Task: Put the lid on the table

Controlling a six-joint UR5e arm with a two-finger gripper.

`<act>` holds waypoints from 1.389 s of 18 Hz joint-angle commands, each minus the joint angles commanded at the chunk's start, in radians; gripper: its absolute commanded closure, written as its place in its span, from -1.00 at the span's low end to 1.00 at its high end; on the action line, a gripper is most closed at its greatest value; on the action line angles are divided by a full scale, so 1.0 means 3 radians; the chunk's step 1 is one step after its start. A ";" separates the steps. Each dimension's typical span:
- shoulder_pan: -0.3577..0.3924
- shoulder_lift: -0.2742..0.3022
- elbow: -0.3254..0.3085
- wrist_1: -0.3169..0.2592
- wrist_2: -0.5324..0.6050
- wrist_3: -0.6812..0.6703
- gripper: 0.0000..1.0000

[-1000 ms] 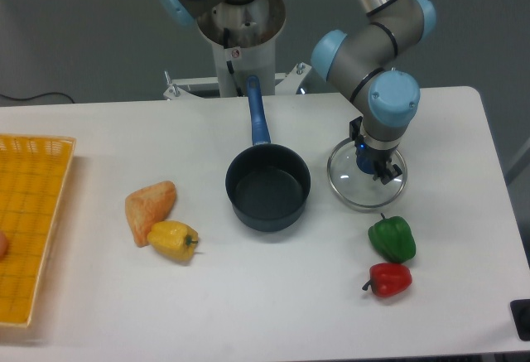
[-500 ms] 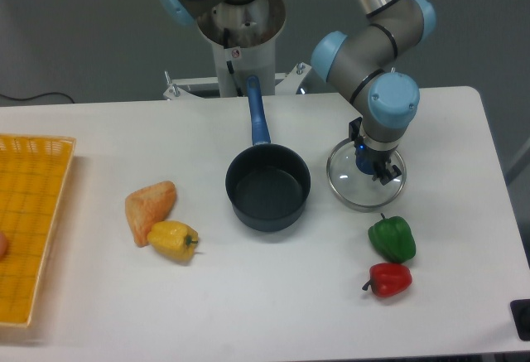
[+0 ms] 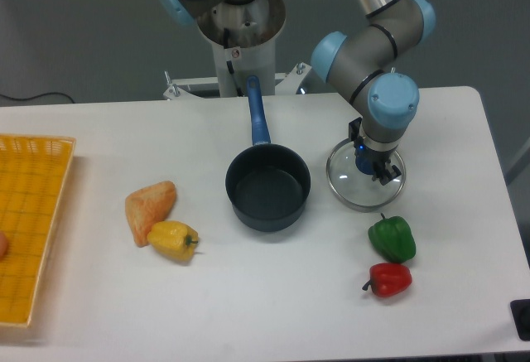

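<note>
The lid (image 3: 352, 188) lies flat on the table (image 3: 273, 296) — claw (image 3: 369, 163) at its knob, grip unclear — saucepan (image 3: 268, 186) empty.

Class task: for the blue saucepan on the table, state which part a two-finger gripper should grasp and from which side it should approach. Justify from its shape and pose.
Grip the saucepan by its long blue handle, coming straight down from above. The handle lies flat and narrow, pointing toward the robot base, with bare table on both sides for the fingers; the round bowl looks too wide.

Lid (image 3: 348, 188) on table (image 3: 248, 296), right of saucepan (image 3: 267, 188).
</note>
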 joint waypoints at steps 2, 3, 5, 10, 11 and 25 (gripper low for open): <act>-0.0005 -0.0005 0.0000 0.0000 0.0000 -0.0005 -0.13; -0.0005 -0.0010 0.0000 0.0000 0.0000 -0.0010 -0.13; -0.0010 -0.0021 0.0000 0.0000 0.0000 -0.0010 -0.13; -0.0010 -0.0036 0.0000 0.0000 0.0005 -0.0005 -0.15; -0.0010 -0.0036 0.0000 0.0000 0.0000 -0.0005 -0.15; -0.0015 -0.0041 0.0000 0.0000 0.0051 -0.0010 -0.22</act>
